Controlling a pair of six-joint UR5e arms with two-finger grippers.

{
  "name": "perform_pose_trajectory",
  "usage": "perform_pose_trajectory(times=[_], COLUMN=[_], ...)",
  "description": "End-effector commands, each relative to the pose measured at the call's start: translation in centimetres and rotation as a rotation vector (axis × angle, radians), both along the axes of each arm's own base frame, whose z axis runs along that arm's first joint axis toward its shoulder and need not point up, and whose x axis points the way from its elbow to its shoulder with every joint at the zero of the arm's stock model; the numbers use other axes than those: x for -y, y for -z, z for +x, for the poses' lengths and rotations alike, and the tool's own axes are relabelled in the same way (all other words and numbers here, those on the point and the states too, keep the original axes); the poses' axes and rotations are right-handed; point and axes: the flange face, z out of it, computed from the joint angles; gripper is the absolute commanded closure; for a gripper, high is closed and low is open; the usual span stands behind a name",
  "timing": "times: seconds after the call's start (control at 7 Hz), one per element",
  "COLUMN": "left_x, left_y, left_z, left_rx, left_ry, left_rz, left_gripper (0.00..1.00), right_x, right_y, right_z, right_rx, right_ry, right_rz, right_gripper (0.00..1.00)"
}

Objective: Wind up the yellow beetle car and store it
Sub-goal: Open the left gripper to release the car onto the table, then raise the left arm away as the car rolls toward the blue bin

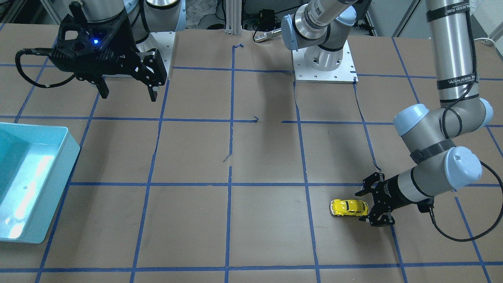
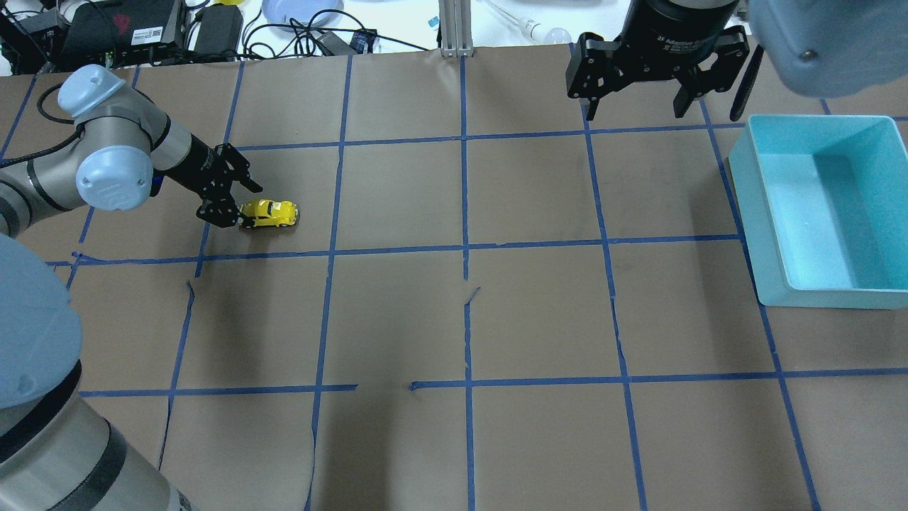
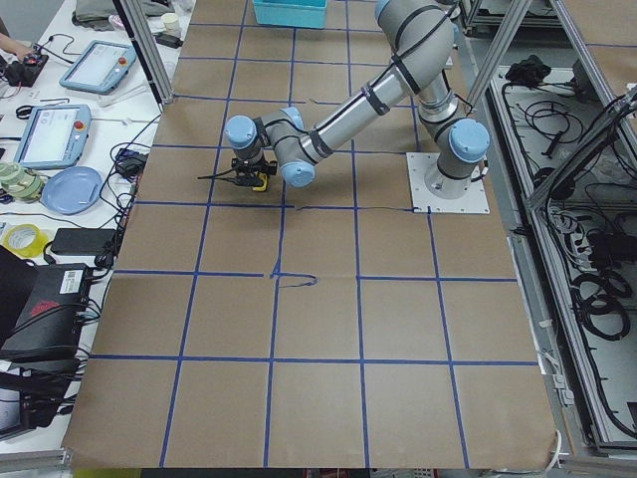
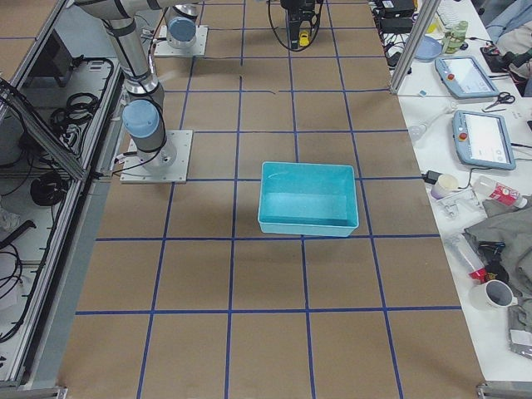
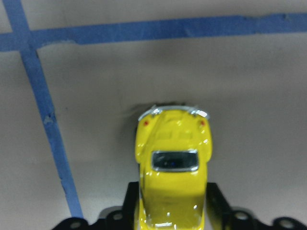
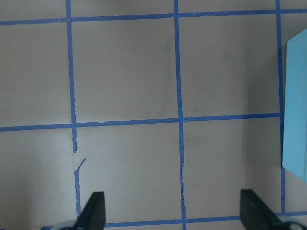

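Note:
The yellow beetle car [image 1: 349, 207] stands on its wheels on the brown paper, on my left side [image 2: 271, 213]. My left gripper [image 1: 368, 210] lies low and nearly level, with its two fingers opening at the sides of one end of the car. In the left wrist view the car [image 5: 172, 163] fills the middle and a black finger [image 5: 132, 203] is beside each flank. The car's other end points away from the wrist. My right gripper [image 2: 635, 110] hangs open and empty, high over the far right squares.
An empty light blue bin [image 2: 745, 191] stands on the table's right side, its edge in the right wrist view [image 6: 297, 105]. Blue tape lines [image 2: 464, 248] grid the brown paper. The arms' base plates [image 1: 324, 65] sit at my edge.

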Motion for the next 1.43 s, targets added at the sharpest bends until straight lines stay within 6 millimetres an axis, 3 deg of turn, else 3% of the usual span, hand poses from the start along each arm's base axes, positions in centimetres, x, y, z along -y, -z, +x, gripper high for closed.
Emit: perform_pose_trajectory(times=[0.0,0.29,0.43,0.57,1.0,1.29], left_x=[-0.2,-1.7,-2.4,-2.5,-3.2,-4.3], left_y=[-3.2,-8.1,-11.0,-14.1,-26.0,-29.3], left_z=[-1.6,-2.3,-2.6,-2.1,-1.1,-1.2], left_rx=[0.01,0.016,0.027,0.086,0.281,0.329], left_ry=[0.018,0.05,0.146,0.261,0.758,0.944], left_rz=[-0.036,-0.042,-0.092,-0.126,-0.069,-0.121], left_gripper=[0.02,0.03,0.1,0.08,0.0,0.0], right_x=[0.0,0.0,0.0,0.0,-0.1,-0.1], right_y=[0.0,0.0,0.0,0.0,0.0,0.0], right_z=[0.0,0.0,0.1,0.1,0.1,0.1], right_rx=[0.0,0.0,0.0,0.0,0.0,0.0], right_ry=[0.0,0.0,-0.002,-0.002,-0.002,0.0], right_rz=[0.001,-0.001,-0.001,-0.001,0.001,0.001], right_gripper=[0.0,0.0,0.0,0.0,0.0,0.0])
